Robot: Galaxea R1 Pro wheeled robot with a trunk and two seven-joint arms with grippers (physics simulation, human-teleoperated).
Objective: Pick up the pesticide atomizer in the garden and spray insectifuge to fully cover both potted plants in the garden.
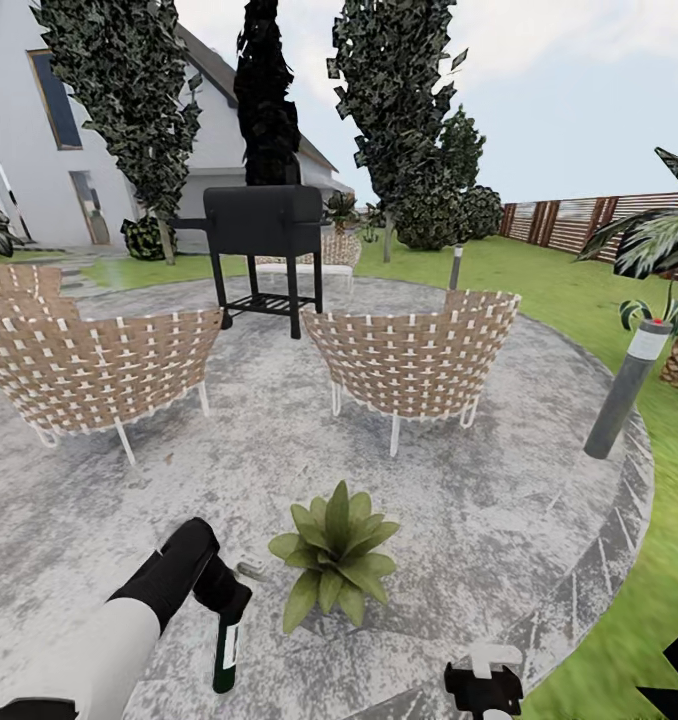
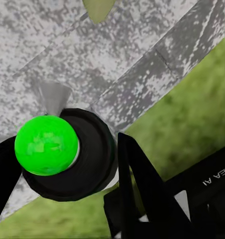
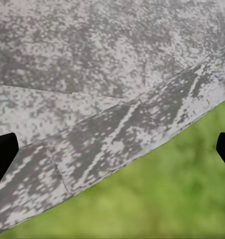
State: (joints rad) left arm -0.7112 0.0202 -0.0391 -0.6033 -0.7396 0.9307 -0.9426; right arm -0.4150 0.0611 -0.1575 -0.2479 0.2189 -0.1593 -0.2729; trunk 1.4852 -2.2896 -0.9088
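While the garden [image 1: 569, 290] spreads wide around the robot, the task looks only partly done: the bottle is in hand, but whether any spray has reached a plant cannot be told. Lawn runs to a slatted fence [image 1: 579, 222] on the far right, and the round stone patio [image 1: 479, 520] takes up the middle, its curved edge passing near the robot on the right, with grass beyond.

On the far half of the patio stand 2 woven chairs [image 1: 409, 355], a black grill [image 1: 264, 235] behind them, and a grey lamp post [image 1: 629, 385] at the right rim. All are well apart from the working spot, so the near patio gives open room for both arms.

Of the 2 potted plants, 1 [image 1: 334, 555] sits on the stone near the robot, just right of the left arm; the second is not identifiable here, so by my judgement it must yet be found and sprayed.

The left end effector [image 1: 219, 600] is clamped around the pesticide atomizer [image 1: 226, 650], which hangs down just beside the plant; in the left wrist view a bright green ball [image 2: 45, 144] sits at the bottle's end.

The right end effector [image 1: 484, 690] hovers near the patio edge, fingers spread wide and holding nothing.
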